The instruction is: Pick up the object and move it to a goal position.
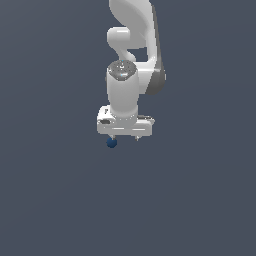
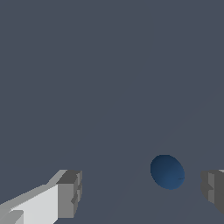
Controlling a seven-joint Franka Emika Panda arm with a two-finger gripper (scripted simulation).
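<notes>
While the gripper [image 2: 140,192] stands wide open, we hold nothing. We see the ball [image 2: 167,171] between its fingers [image 2: 69,193], nearer one.

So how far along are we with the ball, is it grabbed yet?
Not grabbed yet. Done: the claw has been brought over the blue ball, which sits between the open fingers, nearer one of them. In hand: lining up for the grasp; the exterior view shows the ball just below the claw's edge. Left: close, lift, carry to the goal, which isn't visible.
</notes>
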